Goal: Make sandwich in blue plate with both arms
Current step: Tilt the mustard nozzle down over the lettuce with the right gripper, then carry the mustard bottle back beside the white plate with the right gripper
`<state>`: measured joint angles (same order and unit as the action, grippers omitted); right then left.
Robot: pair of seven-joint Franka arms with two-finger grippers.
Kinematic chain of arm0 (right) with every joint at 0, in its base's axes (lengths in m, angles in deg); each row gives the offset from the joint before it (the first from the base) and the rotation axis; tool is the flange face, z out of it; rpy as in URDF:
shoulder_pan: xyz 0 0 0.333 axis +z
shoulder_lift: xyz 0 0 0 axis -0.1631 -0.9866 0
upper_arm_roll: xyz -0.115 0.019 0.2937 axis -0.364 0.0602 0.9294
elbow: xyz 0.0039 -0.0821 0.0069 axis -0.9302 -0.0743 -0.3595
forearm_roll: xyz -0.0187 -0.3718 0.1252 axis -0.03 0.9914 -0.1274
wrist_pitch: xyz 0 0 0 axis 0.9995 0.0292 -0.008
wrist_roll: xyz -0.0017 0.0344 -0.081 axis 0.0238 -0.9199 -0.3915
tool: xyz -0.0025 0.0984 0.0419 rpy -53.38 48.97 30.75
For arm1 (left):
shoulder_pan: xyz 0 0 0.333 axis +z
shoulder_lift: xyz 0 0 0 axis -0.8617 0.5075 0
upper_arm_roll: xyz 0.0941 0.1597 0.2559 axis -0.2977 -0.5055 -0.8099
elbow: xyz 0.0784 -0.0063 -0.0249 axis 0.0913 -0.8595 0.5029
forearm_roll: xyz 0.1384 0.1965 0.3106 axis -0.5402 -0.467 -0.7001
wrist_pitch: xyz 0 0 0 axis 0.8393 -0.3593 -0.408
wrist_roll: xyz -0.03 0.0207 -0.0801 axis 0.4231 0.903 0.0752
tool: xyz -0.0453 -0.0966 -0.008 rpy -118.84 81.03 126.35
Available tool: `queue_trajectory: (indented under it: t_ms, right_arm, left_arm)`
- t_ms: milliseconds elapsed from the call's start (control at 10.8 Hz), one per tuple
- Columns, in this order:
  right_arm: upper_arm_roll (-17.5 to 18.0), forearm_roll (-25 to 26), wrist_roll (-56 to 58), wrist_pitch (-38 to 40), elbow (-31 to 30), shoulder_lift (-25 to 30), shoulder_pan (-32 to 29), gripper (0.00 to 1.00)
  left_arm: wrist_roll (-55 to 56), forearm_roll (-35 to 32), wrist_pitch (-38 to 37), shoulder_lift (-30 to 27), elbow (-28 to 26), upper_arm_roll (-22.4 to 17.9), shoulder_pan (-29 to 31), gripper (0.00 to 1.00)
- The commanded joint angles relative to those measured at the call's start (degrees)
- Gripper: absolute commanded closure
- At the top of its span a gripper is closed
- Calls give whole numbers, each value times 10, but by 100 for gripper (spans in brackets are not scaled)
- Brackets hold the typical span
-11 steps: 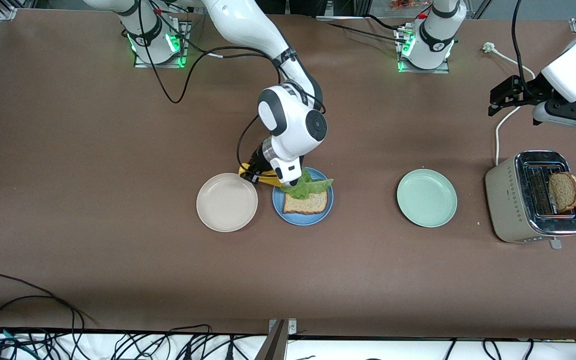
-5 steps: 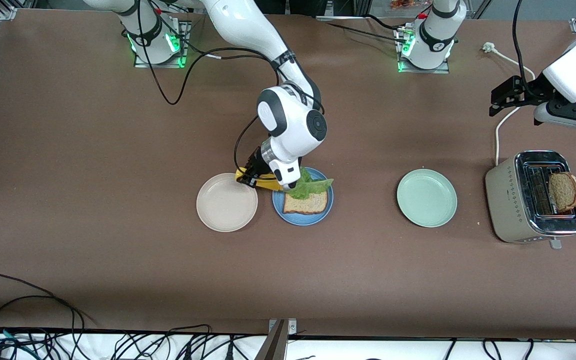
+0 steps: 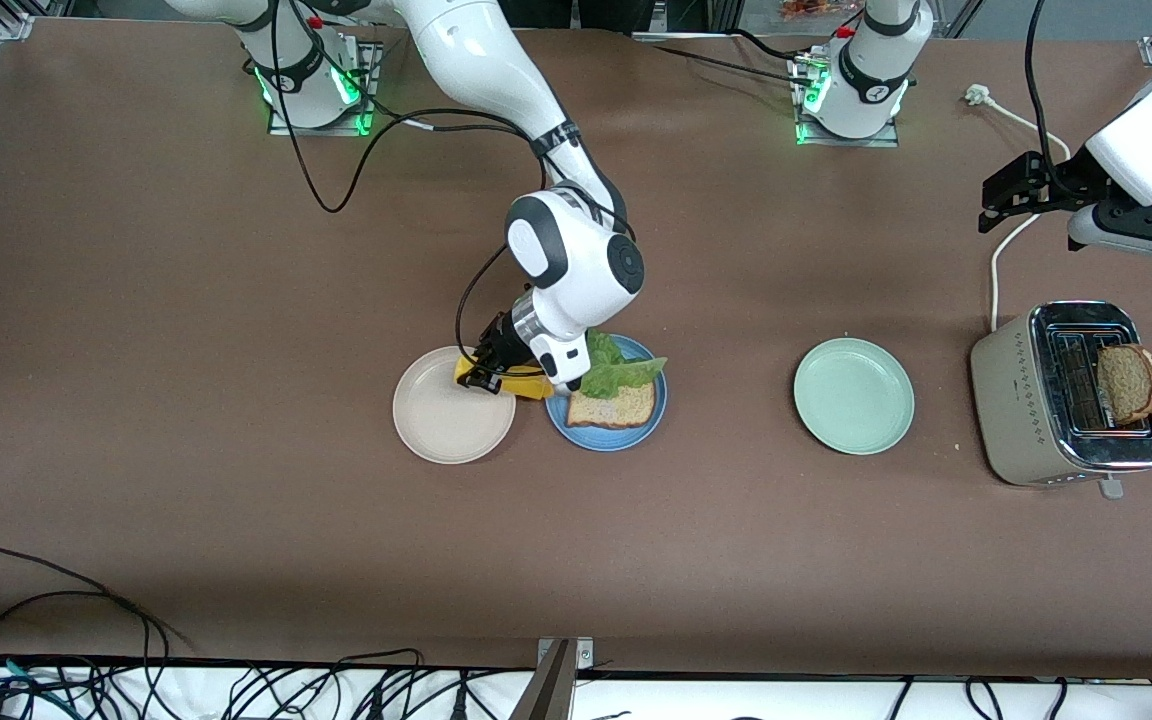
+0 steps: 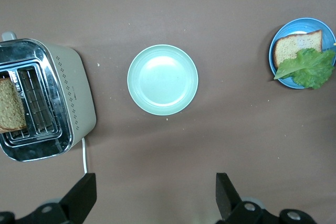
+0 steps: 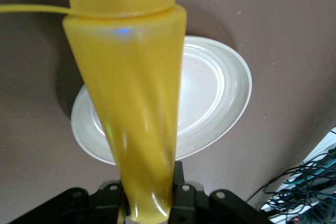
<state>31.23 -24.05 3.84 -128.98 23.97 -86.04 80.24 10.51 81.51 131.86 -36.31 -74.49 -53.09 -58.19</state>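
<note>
Worktop (image 3: 186, 300) is showing a matte brown surface with a fine, felt-like grain.

The blue plate (image 3: 651, 425), round and smooth with a raised rim, is sitting near the middle of the worktop. In it a square-ish slice of brown wholegrain bread (image 3: 614, 405) with a darker crust is lying flat, and a ruffled green lettuce leaf (image 3: 621, 368) is lying partly on the slice and over the plate's rim on the side toward the robots' bases. No second slice is lying on top.

Just beside the blue plate, toward the right arm's end, a glossy beige plate (image 3: 441, 415) of equal size is sitting empty. Toward the left arm's end a pale mint-green plate (image 3: 854, 396) is also sitting empty.

Near the worktop's edge at the left arm's end, a cream toaster (image 3: 1011, 400) with a polished metal top is standing; a brown bread slice (image 3: 1128, 383) is sticking up out of one slot.

The right gripper (image 3: 492, 366) is hanging over the gap between the beige and blue plates, its narrowed jaws clamping a translucent yellow squeeze bottle (image 5: 128, 93), tapered and soft-walled.

The left gripper (image 3: 1011, 190) is waiting in the air above the toaster end of the worktop, its claw standing wide and holding nothing.
</note>
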Motion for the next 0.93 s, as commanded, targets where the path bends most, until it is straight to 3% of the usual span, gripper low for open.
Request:
queue_trajectory:
  t_ms: [0, 185, 278, 464, 649, 835]
  right_arm:
    - [10, 29, 11, -9, -1, 4, -8, 100]
    - [57, 63, 13, -22, -16, 35, -33, 100]
    - [96, 91, 13, -30, -35, 70, -59, 100]
    - [154, 95, 11, -79, -96, 143, -107, 100]
    - [184, 74, 12, -77, -116, 200, -144, 100]
    - [235, 3, 16, -77, -149, 254, -206, 100]
  left_arm:
    - [-1, -4, -13, 7, 18, 1, 1, 0]
    - [-1, -4, -13, 7, 18, 1, 2, 0]
    - [-1, -4, -13, 7, 18, 1, 2, 0]
    - [-1, -4, -13, 7, 18, 1, 1, 0]
    - [-1, -4, -13, 7, 19, 1, 1, 0]
    - [-1, -4, -13, 7, 18, 1, 1, 0]
